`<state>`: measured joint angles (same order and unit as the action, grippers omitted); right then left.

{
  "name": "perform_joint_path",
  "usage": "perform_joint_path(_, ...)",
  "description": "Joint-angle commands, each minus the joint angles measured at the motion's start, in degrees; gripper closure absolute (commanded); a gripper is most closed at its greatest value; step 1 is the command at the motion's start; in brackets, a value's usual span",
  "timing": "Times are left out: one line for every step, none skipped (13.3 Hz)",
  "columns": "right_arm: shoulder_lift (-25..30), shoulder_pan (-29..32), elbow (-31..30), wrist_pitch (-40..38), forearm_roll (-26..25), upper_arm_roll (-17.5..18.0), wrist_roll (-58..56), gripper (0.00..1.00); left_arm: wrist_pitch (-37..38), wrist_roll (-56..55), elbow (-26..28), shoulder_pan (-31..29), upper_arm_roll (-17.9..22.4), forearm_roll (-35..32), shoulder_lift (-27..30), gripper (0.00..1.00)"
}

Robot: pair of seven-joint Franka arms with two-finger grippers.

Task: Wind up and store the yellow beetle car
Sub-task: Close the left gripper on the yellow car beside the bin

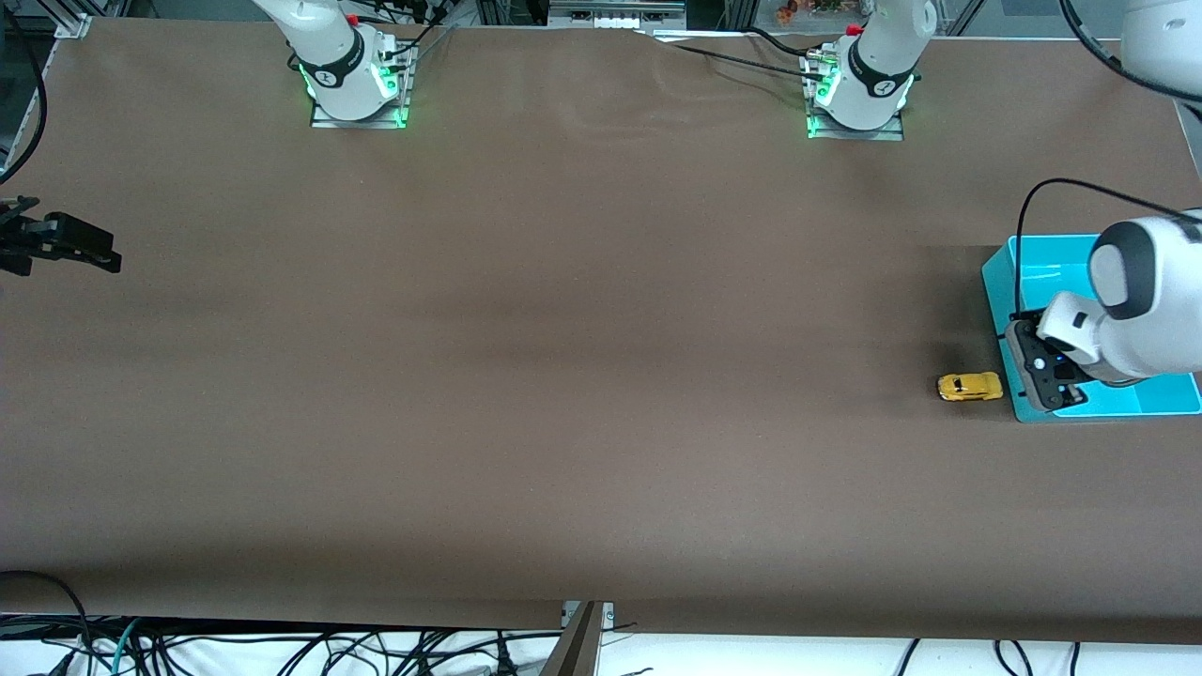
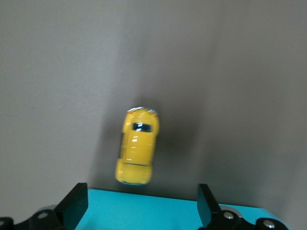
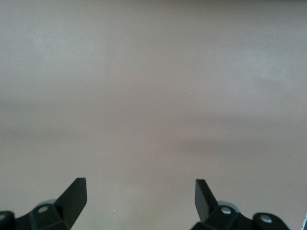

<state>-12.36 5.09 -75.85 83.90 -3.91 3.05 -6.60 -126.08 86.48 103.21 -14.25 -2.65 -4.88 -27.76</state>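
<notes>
The yellow beetle car [image 1: 970, 387] stands on its wheels on the brown table, right beside the teal bin [image 1: 1050, 255] at the left arm's end. In the left wrist view the car [image 2: 137, 146] lies just off the bin's wall [image 2: 144, 213]. My left gripper [image 1: 1040, 399] hangs over the bin's wall nearest the car; it is open and empty, and it also shows in the left wrist view [image 2: 141, 203]. My right gripper [image 1: 111, 255] waits over the right arm's end of the table, open and empty, with only bare table under it in the right wrist view [image 3: 140, 196].
The brown table cover [image 1: 563, 376] stretches between the two arms. The arms' bases [image 1: 357, 84] stand along the table's edge farthest from the front camera. Cables [image 1: 282, 648] hang below the edge nearest to it.
</notes>
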Motion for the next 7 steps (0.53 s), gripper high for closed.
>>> perform_joint_path(3.13,0.09,-4.39,-0.23,0.13,0.11,1.33,0.0,-9.68,4.22,4.62,-0.6,-0.42,-1.71,-0.7,0.0)
perform_joint_path(3.4,0.09,-5.01,-0.32,0.39,0.11,3.77,0.0,-12.06,4.74,5.15,-0.69,-0.42,-1.71,-2.37,0.0)
perform_joint_path(3.75,0.0,-5.36,-0.67,1.27,0.11,5.88,0.0,-14.26,7.01,5.16,-0.78,-0.42,-1.71,-4.21,0.0)
perform_joint_path(3.75,0.0,-5.54,-0.84,1.53,0.11,5.99,0.0,-15.94,7.99,5.24,-0.87,-0.51,-1.71,-5.19,0.0)
perform_joint_path(3.66,0.0,-5.8,-0.85,1.62,0.11,5.38,0.0,-16.21,8.09,5.33,-0.87,-0.51,-1.62,-5.89,0.0)
perform_joint_path(3.58,-0.08,-5.89,-0.85,1.54,0.11,3.29,0.0,-16.3,8.35,5.33,-1.04,-0.51,-1.54,-6.25,0.0)
perform_joint_path(3.4,0.0,-5.81,-0.85,1.54,0.11,2.48,0.0,-16.48,8.53,5.33,-1.13,-0.51,-1.62,-6.69,0.02)
